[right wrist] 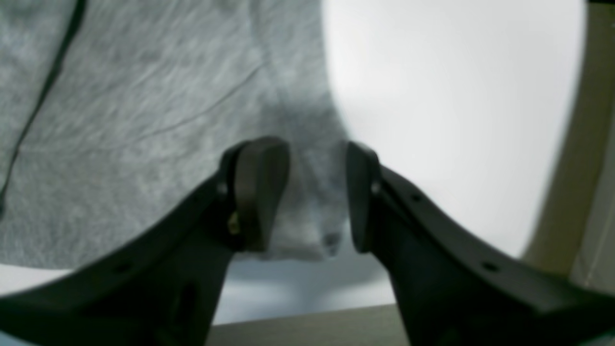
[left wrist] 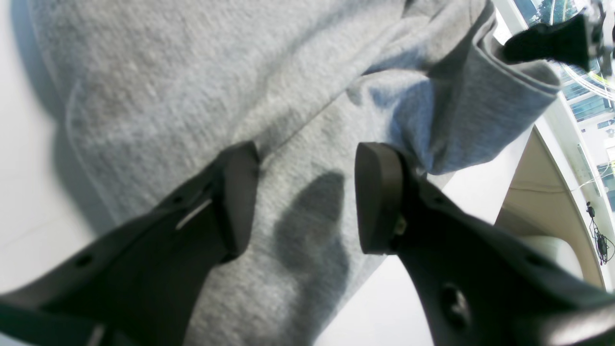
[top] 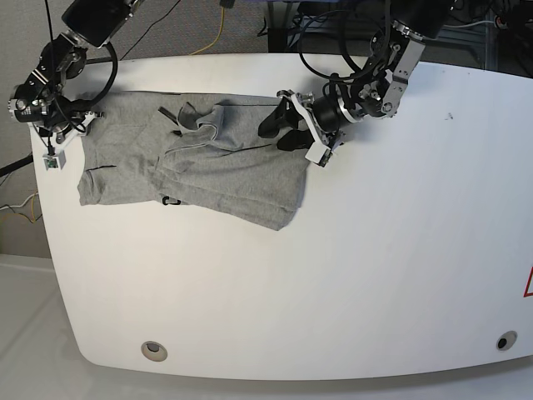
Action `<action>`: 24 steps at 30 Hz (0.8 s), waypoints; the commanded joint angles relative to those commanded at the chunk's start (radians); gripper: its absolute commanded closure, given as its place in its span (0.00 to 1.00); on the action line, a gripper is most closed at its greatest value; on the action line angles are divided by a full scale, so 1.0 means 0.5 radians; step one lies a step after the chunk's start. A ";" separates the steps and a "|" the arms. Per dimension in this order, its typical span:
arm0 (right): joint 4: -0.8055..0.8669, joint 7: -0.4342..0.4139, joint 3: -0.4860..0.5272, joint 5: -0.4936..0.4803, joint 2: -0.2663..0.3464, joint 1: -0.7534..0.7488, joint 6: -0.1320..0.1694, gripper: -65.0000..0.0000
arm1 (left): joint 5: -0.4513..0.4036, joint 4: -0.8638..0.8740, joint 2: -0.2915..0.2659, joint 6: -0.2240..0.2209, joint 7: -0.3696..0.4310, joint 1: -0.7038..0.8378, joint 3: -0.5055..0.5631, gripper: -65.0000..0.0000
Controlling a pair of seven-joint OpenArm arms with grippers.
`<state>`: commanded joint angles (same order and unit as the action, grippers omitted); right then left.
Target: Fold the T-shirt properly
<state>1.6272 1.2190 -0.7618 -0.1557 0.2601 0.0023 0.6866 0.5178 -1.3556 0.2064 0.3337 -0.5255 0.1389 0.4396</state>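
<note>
The grey T-shirt [top: 208, 167] lies rumpled and partly folded over itself on the upper left of the white table [top: 375, 250]. No lettering shows. My left gripper [top: 279, 127] is at the shirt's right upper edge. In the left wrist view it [left wrist: 307, 197] is open, its pads wide apart over the grey cloth [left wrist: 192, 86] beside a raised fold. My right gripper [top: 73, 119] is at the shirt's far left upper corner. In the right wrist view it [right wrist: 317, 194] is open, with a corner of the cloth [right wrist: 120, 120] lying between its fingers.
The shirt's left end lies close to the table's left edge [top: 42, 179]. Cables [top: 221, 25] run along the floor behind the table. A round fitting [top: 152, 350] sits near the front edge. Bare table stretches to the right of the shirt and in front of it.
</note>
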 joint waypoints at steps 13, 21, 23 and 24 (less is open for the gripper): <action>-0.009 0.000 -0.021 -0.003 0.006 0.055 0.023 0.39 | 0.000 0.000 -0.003 0.000 0.000 0.003 0.000 0.52; -0.157 0.037 -0.031 -0.003 0.012 0.166 0.023 0.38 | 0.000 0.000 -0.003 0.000 0.000 0.003 0.000 0.52; -0.236 0.037 -0.077 -0.003 0.015 0.193 0.023 0.38 | 0.000 0.000 -0.003 0.000 0.000 0.003 0.000 0.52; -0.276 0.037 -0.098 -0.003 0.018 0.203 0.023 0.38 | 0.000 0.000 -0.003 0.000 0.000 0.003 0.000 0.52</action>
<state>1.4891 1.2375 -0.8109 -0.1573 0.2693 0.1036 0.6981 0.5178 -1.3556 0.2048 0.3337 -0.5255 0.1404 0.4396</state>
